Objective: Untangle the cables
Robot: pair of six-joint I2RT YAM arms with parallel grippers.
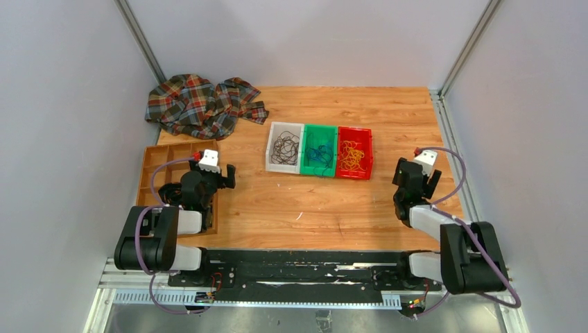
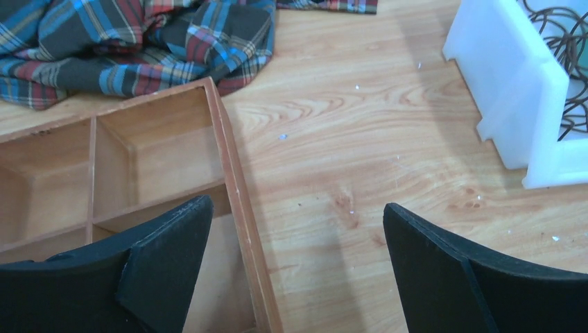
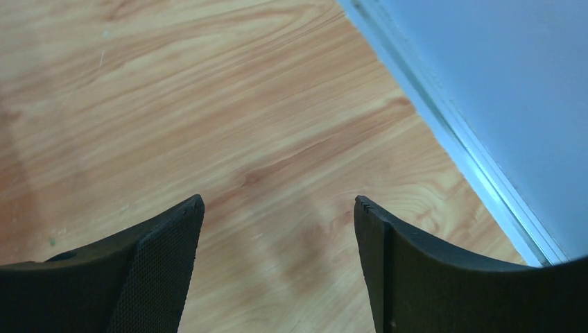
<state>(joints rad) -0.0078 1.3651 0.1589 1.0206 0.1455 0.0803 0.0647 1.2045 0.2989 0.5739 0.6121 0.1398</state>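
Three small bins stand side by side at mid-table: a white bin (image 1: 285, 148) with dark brown cables, a green bin (image 1: 319, 150) with dark blue cables and a red bin (image 1: 353, 152) with yellow-orange cables. The white bin (image 2: 516, 83) also shows in the left wrist view with brown cables (image 2: 570, 62) inside. My left gripper (image 1: 225, 177) is open and empty, over the right edge of the wooden tray, left of the bins. My right gripper (image 1: 419, 182) is open and empty over bare table, right of the red bin.
A wooden divided tray (image 1: 163, 166) lies at the left under my left arm; its rim (image 2: 236, 201) passes between my left fingers in the wrist view. A plaid cloth (image 1: 201, 104) is bunched at the back left. The table's right edge rail (image 3: 457, 132) is close to my right gripper.
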